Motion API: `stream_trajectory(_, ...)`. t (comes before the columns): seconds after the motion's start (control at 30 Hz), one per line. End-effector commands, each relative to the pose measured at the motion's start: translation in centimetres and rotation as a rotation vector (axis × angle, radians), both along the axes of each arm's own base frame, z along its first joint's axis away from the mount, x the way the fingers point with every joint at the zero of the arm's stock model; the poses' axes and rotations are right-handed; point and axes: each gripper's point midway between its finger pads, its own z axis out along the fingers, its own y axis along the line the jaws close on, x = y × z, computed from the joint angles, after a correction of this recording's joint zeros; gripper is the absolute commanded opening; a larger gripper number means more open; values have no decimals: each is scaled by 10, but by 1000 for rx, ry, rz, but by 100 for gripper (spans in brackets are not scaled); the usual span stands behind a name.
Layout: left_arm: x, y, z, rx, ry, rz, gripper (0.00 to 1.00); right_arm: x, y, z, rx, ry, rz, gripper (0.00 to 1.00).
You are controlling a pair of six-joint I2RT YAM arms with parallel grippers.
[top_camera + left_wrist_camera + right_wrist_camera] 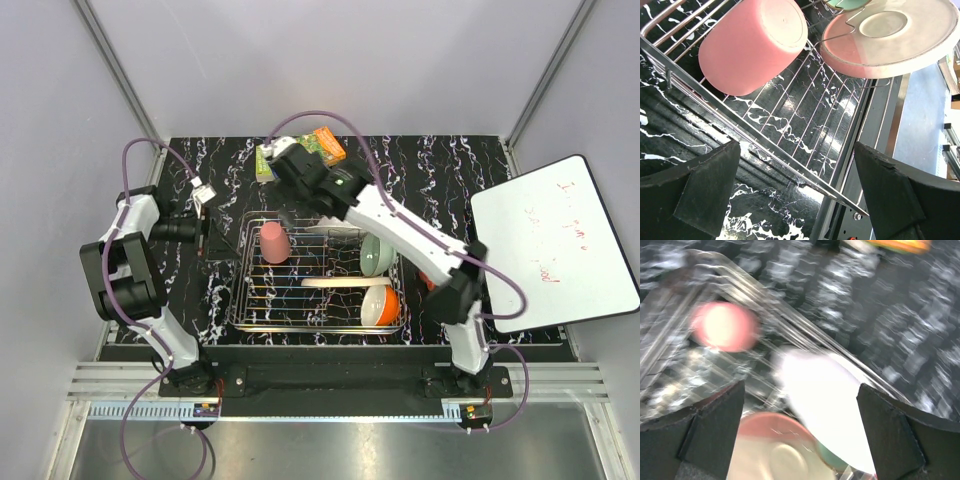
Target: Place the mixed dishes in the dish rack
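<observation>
- Dish rack point(240, 300) holds pink cup point(273, 242), green bowl point(375, 255), orange bowl point(382, 305), pink-and-cream plate point(890, 37), white plate point(825, 400).
- Mug not made out; likely the one item left.
- Left gripper point(796, 146), right gripper point(800, 386): both spread wide, empty.

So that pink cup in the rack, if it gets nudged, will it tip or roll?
The pink cup seems to stand base-up on the thin wires of the dish rack, so a nudge could probably tip it. Its round, tapered wall suggests it would roll in a curve. It looks rigid and smooth, perhaps slippery.
</observation>
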Motion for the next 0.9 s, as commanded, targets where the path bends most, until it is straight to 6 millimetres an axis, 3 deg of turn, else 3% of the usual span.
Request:
stream_trajectory(0.0, -20, -3, 39, -55, 82, 30, 99, 35, -154, 60, 49, -237, -521, 100)
stream_trajectory(0.03, -19, -2, 39, -54, 84, 34, 99, 35, -173, 62, 157, -223, -621, 100)
stream_trajectory(0.07, -17, 0, 39, -53, 84, 40, 99, 27, -200, 86, 298, -235, -675, 100)
stream_trajectory(0.1, -16, 1, 39, -51, 86, 43, 99, 21, -222, 53, 289, -182, -734, 100)
stream_trajectory(0.13, -15, 2, 41, -49, 81, 46, 99, 23, -253, 48, 353, -171, -845, 100)
stream_trajectory(0.17, -13, 3, 43, -47, 74, 49, 99, 11, -267, 57, 418, -182, -864, 100)
stream_trajectory(0.2, -12, 4, 43, -39, 68, 50, 99, 2, -278, 32, 386, -149, -899, 100)
stream_trajectory(0.23, -12, 5, 45, -35, 67, 53, 99, -6, -291, 34, 415, -157, -940, 99)
stream_trajectory(0.3, -10, 7, 47, -24, 63, 56, 99, -23, -309, 10, 364, -125, -1024, 95)
stream_trajectory(0.37, -7, 9, 50, -18, 61, 64, 99, -40, -325, -3, 367, -97, -1122, 86)
stream_trajectory(0.4, -6, 11, 50, -13, 62, 68, 99, -48, -329, -20, 345, -68, -1158, 84)
stream_trajectory(0.6, -4, 15, 51, -1, 66, 82, 99, -85, -340, -75, 377, 61, -1318, 84)
stream_trajectory(0.73, -3, 18, 49, 3, 74, 88, 99, -100, -349, -97, 376, 97, -1417, 87)
stream_trajectory(0.87, -2, 19, 49, -1, 73, 91, 99, -102, -357, -112, 353, 98, -1469, 87)
